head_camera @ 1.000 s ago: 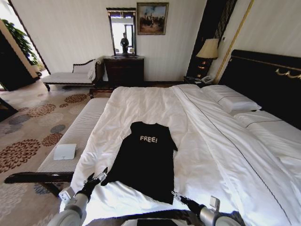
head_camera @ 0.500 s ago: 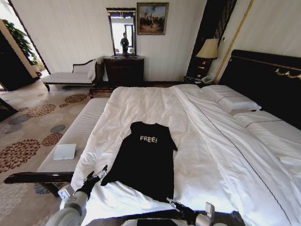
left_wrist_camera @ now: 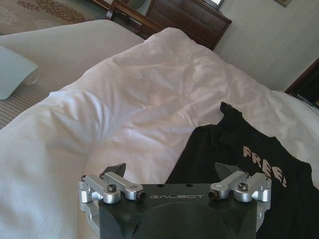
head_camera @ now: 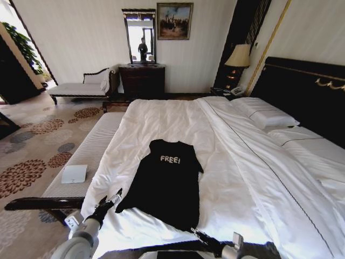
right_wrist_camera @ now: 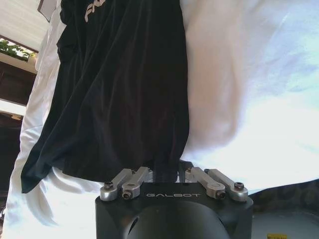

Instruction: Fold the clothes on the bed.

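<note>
We pinch the black T-shirt (head_camera: pixel 164 186) hem with right gripper (right_wrist_camera: pixel 171 174) fingers, left gripper (left_wrist_camera: pixel 172 174) fingers spread beside it, which we judge must grip next.

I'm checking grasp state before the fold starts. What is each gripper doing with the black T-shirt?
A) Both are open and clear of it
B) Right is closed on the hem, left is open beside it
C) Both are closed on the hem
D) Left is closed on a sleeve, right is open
B: the right gripper pinches the black T-shirt at its near hem, while the left gripper is spread open over the white duvet beside the shirt's edge.
</note>
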### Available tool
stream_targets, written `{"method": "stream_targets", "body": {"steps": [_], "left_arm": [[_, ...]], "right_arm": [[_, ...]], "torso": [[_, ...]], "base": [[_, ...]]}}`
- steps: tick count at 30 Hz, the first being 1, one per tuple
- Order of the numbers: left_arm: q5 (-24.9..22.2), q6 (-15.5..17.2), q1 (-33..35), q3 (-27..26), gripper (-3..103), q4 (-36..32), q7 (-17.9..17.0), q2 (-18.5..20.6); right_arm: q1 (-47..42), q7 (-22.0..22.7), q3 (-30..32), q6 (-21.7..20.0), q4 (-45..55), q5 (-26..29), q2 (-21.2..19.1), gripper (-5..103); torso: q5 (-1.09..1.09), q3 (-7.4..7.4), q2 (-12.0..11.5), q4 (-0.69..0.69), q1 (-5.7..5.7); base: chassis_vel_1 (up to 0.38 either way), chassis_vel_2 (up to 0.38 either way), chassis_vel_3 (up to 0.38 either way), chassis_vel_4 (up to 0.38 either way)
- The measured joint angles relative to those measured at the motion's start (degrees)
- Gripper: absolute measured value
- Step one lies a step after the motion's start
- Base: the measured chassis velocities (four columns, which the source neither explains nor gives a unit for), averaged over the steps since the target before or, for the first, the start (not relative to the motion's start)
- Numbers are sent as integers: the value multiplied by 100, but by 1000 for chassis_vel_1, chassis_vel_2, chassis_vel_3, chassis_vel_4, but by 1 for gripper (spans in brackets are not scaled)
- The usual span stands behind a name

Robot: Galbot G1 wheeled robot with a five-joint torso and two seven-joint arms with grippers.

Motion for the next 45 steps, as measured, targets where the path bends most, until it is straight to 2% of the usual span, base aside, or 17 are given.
{"method": "stream_targets", "body": {"steps": [2, 4, 7, 9, 18, 26, 36, 44, 45], "left_arm": [[4, 0, 31, -8, 100, -9, 4, -1], [4, 0, 35, -12, 100, -11, 5, 0], [-69, 0, 46, -76, 100, -37, 12, 1], [-85, 0, 47, -87, 100, -38, 15, -6], [-98, -5, 76, -65, 100, -33, 68, -18], [-125, -27, 25, -27, 100, 24, 118, -51], [-179, -121, 81, -90, 100, 199, 312, -65], [-123, -147, 258, 0, 100, 290, 342, -65], [-59, -149, 337, 38, 102, 322, 339, -58]], "right_arm": [[-2, 13, -1, 2, 16, 0, 16, 17], [-2, 18, -1, 2, 17, 0, 20, 17], [-45, 104, 2, 6, 53, 2, 53, 3], [-64, 111, 5, 7, 66, -3, 55, 1], [-242, 285, 202, -25, 353, -22, 161, 0], [-558, 584, 553, -137, 685, -29, 481, 0], [-900, 911, 1285, -238, 912, 180, 652, 0], [-955, 951, 1353, -239, 935, 106, 688, 0], [-939, 961, 1333, -239, 919, 86, 700, 0]], "torso": [[0, 0, 0, 0, 0], [0, 0, 0, 0, -1], [0, 0, 0, 0, 0], [0, 0, 0, 0, 0], [0, 0, 0, 0, 0], [0, 0, 0, -1, 0], [0, 0, 0, 0, 0], [1, 0, 0, 0, 0], [1, 0, 0, 0, 0]], "base": [[0, 0, 0, 0], [0, 0, 0, 0], [0, 0, 0, 0], [0, 0, 0, 0], [0, 0, 0, 0], [0, 0, 0, 0], [0, 0, 0, 0], [0, 0, 0, 0], [0, 0, 0, 0]]}}
